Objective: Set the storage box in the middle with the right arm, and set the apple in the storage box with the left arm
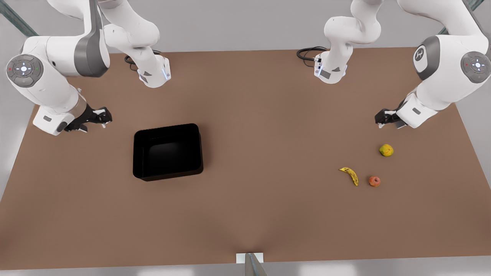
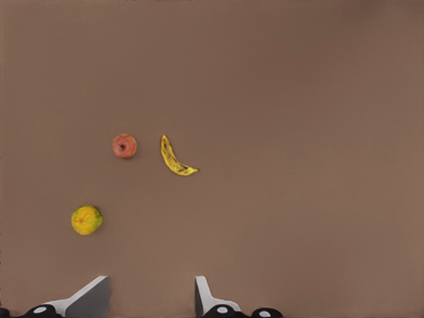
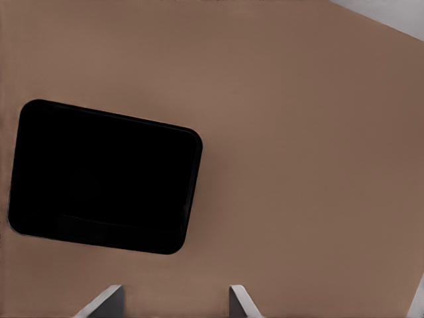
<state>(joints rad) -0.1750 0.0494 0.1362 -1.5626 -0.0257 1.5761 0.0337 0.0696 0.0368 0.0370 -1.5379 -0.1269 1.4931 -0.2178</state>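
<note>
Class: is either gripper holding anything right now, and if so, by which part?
Nothing is held. The left gripper hangs open above the fruits; the right gripper hangs open beside the storage box.

The apple has two close neighbours: the banana just beside it at 9 o'clock and the yellow-green fruit near at 1 o'clock. From 3 to 7 o'clock it is bare table — open room. The left gripper, fingers spread, hangs past the yellow-green fruit at 12 o'clock.

The storage box stands alone; bare table lies at 3 o'clock toward the middle. The right gripper — parted too — hovers at its 10 o'clock, apart.
</note>
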